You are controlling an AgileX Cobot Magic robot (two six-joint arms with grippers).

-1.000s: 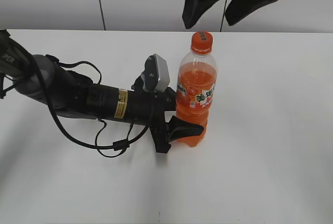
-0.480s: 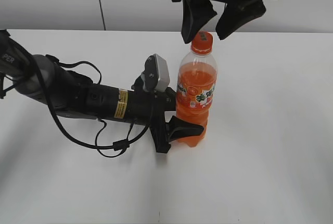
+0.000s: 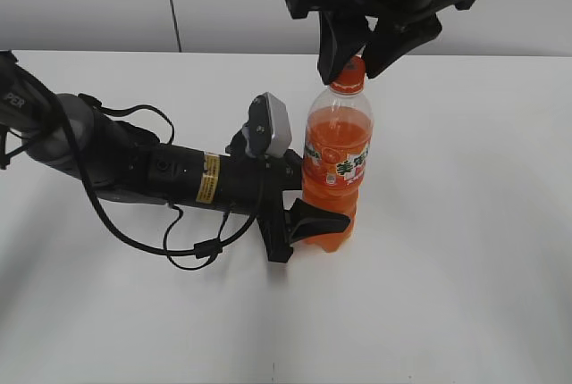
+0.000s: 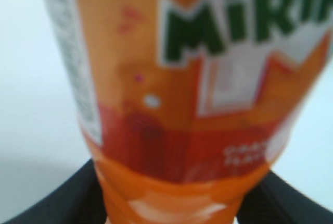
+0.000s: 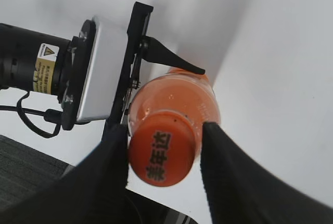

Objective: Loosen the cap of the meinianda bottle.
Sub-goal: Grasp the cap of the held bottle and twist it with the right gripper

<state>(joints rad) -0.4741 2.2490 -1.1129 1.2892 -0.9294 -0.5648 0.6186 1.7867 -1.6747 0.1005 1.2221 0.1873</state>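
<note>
Bottle braced, cap about to be gripped
Meinianda bottle (image 3: 337, 170) upright on tabletop (image 3: 465, 223), left gripper (image 3: 308, 221) jaws clamping its base; right gripper (image 5: 164, 153) jaws flank the cap (image 5: 162, 154), contact unclear (slick, thin-walled — grip cap sides).

One meinianda bottle (image 3: 336, 165) stands on one white table (image 3: 465, 223), clamped low by the left gripper (image 3: 308, 221). One orange cap (image 3: 350, 71) sits between the fingers of the right gripper (image 3: 355, 55). Two grippers, two arms.
</note>
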